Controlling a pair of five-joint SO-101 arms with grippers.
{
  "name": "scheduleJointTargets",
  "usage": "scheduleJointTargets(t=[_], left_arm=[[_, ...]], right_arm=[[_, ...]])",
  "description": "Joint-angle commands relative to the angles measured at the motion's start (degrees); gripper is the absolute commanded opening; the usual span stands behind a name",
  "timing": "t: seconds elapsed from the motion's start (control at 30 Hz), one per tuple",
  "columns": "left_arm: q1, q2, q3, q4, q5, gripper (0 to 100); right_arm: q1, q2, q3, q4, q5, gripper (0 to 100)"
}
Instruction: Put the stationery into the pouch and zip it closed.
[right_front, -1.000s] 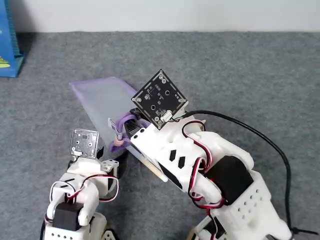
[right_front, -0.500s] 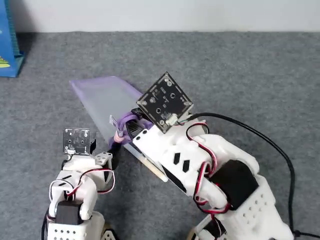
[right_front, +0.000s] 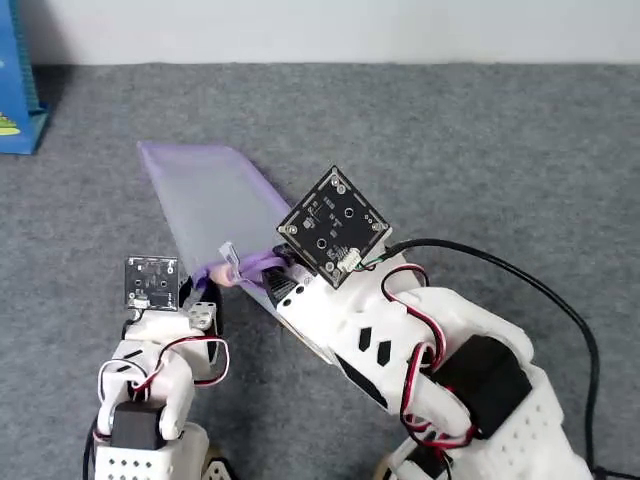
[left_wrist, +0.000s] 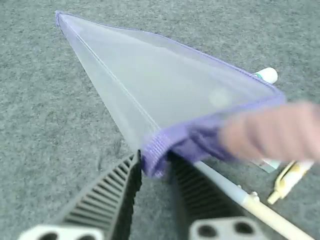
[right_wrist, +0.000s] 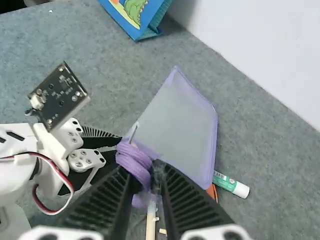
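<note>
Pouch (right_front: 210, 200) is held with its mouth off the grey surface (right_front: 480, 140), far end pointing away from me and purple mouth edge next to both arms. My left tool (left_wrist: 154, 159) is pinched narrow on the near corner of that edge. My right tool (right_wrist: 144, 172) is clamped narrow on the purple strap at the same edge, just beside the left one. The glue stick (right_wrist: 227, 183) and a pen (left_wrist: 289, 179) lie on the surface beside the pouch, not in it, so I judge the job in hand is getting the mouth open.

To do it well, I would use the left tool as the anchor and hold the corner low against the surface. The right tool should draw the strap away along the edge, not upward, or the light pouch may lift further. Both grips hold little fabric, so a slow, even pull is safer than a tug. If the edge slips, I should regrip deeper.
</note>
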Motion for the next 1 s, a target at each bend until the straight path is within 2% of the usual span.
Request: scheduleJointTargets(t=[0.0, 0.1, 0.47, 0.7, 0.97], left_arm=[[-0.3, -0.6, -0.7, -1.3, 0.0, 1], [-0.5, -0.6, -0.9, -1.1, 0.1, 1], [-0.9, -0.6, -3.6, 3.0, 0.3, 1], [-6.2, -0.6, -4.5, 3.1, 0.4, 1], [-6.7, -0.6, -4.5, 3.1, 0.4, 1]], right_arm=[[-0.1, -1.8, -3.2, 1.2, -0.2, 0.8], [2.9, -1.8, -3.2, 2.8, -0.2, 0.8], [24.9, -1.8, -3.1, 2.8, 3.3, 0.8], [36.9, -1.8, -3.1, 2.8, 6.1, 0.8], [48.6, -1.8, -3.1, 2.3, 9.1, 0.8]])
